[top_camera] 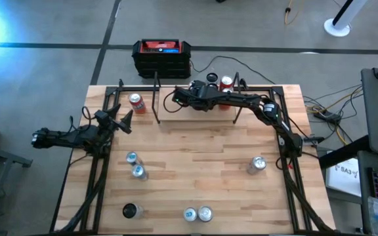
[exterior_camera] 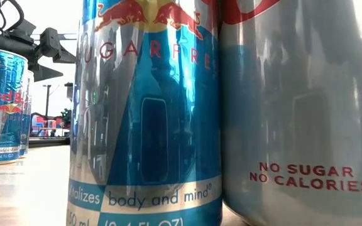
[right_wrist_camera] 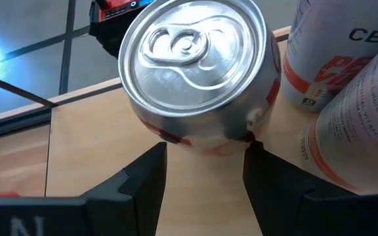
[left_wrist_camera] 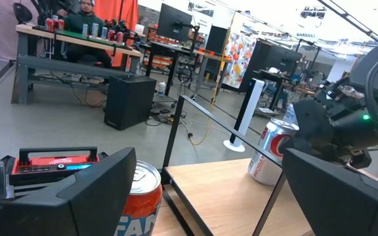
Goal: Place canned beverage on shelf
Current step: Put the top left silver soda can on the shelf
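**Op:** Status, quick. Jaws first.

**Me:** Right jaws pinched on the can, silver top w/ the pull tab facing my wrist cam. A finger sits on each side of its lower body. The can is tilted, not upright. Can't tell if its base is touching wood yet.

**Op:** Where's that, exactly?

**Me:** At the shelf, far side of the bench. My right arm reaches across the shelf's light board, between the thin black posts. Two other tall cans stand just beside mine, so it's a tight spot.

**Op:** Left side?

**Me:** Left arm waits near the bench's left edge w/ jaws spread wide and nothing in them. An orange can stands near them, off the shelf's left end.

**Op:** So, progress?

**Me:** I'd say late stage. Pick and carry are done, and the can is over the board. What's left is to stand it upright, set it down, let go and back out w/o clipping its neighbours. More loose cans sit on the bench nearer my base, approx half a dozen. The black box w/ the red top is beyond the bench, on the floor.
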Controlling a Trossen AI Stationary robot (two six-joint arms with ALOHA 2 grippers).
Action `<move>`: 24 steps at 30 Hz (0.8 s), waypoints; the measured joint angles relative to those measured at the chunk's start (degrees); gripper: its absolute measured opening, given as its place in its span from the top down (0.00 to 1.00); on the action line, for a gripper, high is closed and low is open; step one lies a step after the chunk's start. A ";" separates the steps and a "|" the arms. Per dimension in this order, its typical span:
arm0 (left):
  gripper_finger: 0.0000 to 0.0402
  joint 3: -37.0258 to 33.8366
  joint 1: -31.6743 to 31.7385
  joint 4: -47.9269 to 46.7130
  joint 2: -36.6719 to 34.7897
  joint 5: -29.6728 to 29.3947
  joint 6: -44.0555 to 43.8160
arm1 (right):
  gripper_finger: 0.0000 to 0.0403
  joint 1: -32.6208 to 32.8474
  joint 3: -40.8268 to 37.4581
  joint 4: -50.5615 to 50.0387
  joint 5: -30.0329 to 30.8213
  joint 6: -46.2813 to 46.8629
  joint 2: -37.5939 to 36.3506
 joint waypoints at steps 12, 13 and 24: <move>0.08 0.00 0.01 -0.01 -0.01 0.00 -0.01 | 0.55 2.90 0.00 -2.20 0.23 3.57 0.00; 0.08 0.00 0.01 0.00 0.00 0.00 0.00 | 0.55 2.92 -0.02 -2.22 0.50 4.13 0.00; 0.08 0.00 -0.01 -0.02 -0.02 0.00 -0.01 | 0.55 2.38 -0.87 0.01 3.21 7.38 0.06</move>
